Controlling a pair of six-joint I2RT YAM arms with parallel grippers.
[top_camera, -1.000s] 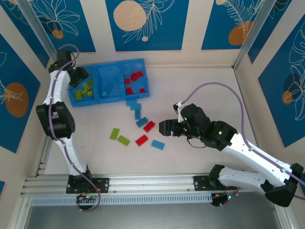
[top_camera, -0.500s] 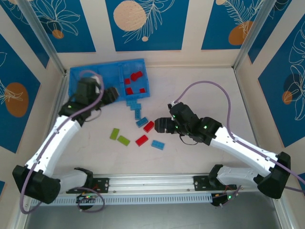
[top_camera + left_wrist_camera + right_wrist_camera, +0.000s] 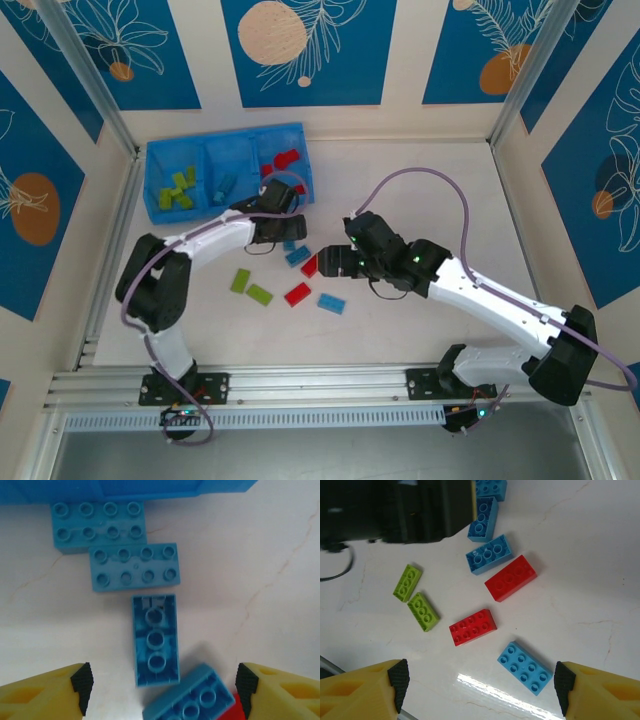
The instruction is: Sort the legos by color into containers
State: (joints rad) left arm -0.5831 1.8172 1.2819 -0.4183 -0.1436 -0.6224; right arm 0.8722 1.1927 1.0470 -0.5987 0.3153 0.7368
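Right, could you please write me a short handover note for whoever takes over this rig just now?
Left end effector: open, empty, over the loose blue bricks beside the tray.
Right end effector: open, empty, by loose red bricks and loose blue bricks.
Done: tray holds sorted greens left, blues middle, reds right.
To do: five blue, two red, two green lie on the table.

White marbled table point(image 3: 420, 170), faint veins across it. Blue leaf-print panels point(image 3: 350, 60) line the walls. Metal rail point(image 3: 320, 382) along the near edge.
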